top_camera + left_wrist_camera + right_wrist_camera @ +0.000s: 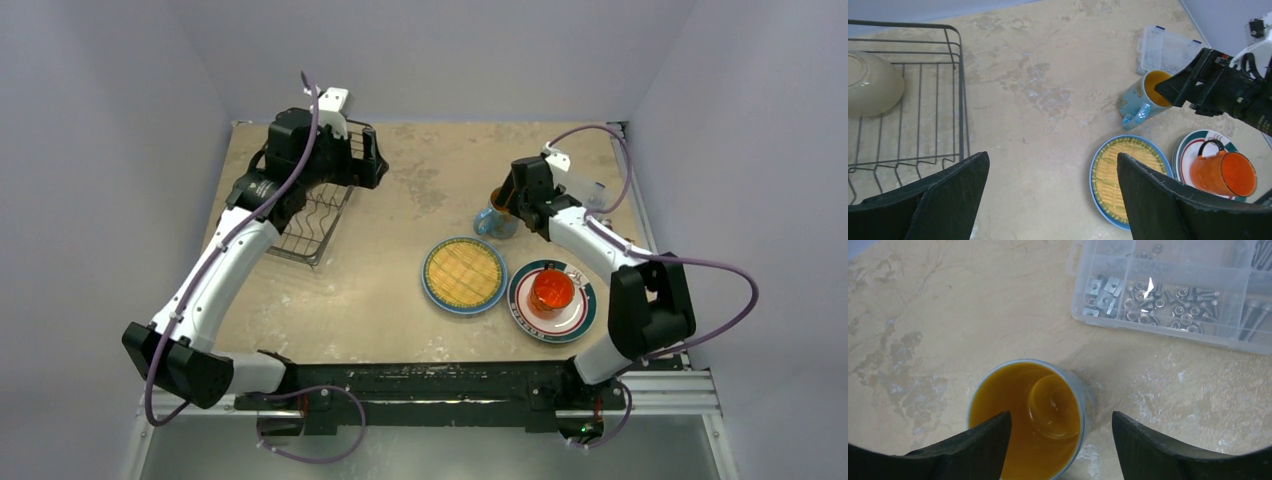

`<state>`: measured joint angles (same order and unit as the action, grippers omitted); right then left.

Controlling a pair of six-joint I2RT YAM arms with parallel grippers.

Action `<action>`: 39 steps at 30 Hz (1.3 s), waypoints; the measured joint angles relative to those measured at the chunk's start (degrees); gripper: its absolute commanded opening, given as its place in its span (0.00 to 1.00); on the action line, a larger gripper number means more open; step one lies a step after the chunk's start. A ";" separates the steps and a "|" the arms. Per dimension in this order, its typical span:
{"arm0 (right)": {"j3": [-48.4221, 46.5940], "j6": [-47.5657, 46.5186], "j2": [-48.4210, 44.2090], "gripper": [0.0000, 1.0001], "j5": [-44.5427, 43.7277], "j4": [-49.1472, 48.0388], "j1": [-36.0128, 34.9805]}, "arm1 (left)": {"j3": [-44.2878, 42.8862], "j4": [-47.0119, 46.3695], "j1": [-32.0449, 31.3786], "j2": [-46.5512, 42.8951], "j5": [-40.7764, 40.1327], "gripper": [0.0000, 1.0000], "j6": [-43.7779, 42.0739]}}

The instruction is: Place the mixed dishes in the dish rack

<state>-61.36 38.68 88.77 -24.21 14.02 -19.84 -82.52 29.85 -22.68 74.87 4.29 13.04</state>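
Note:
The black wire dish rack (318,218) stands at the back left and holds a cream bowl (872,85). My left gripper (365,160) hovers open and empty beside the rack's far end; in its wrist view it (1053,167) hangs over bare table. The blue mug (495,220), orange-yellow inside (1023,415), stands upright. My right gripper (1061,421) is open astride its rim, one finger over the inside, one outside. The yellow woven plate (463,274) has a blue rim. The orange cup (551,291) sits on the white teal-rimmed plate (585,318).
A clear plastic compartment box (1173,290) with nuts and bolts lies just behind the mug, near the right wall (592,190). The black rail with the arm bases runs along the near edge (430,385).

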 measured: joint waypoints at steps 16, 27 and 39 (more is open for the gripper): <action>-1.22 -3.28 7.23 0.04 5.79 -4.63 1.64 | -0.74 0.20 5.44 3.06 13.86 0.95 8.44; 1.05 -8.76 2.12 0.00 11.61 -3.08 1.51 | -0.90 -1.16 5.90 5.49 20.65 0.97 10.54; 34.07 5.99 -31.91 0.00 25.35 -38.56 1.49 | 7.61 -37.66 5.46 15.45 47.60 0.96 40.74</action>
<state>-27.29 44.66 56.86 1.15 -24.53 -18.35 -74.91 -7.81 -17.21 90.32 51.90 53.78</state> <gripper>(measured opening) 0.087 0.965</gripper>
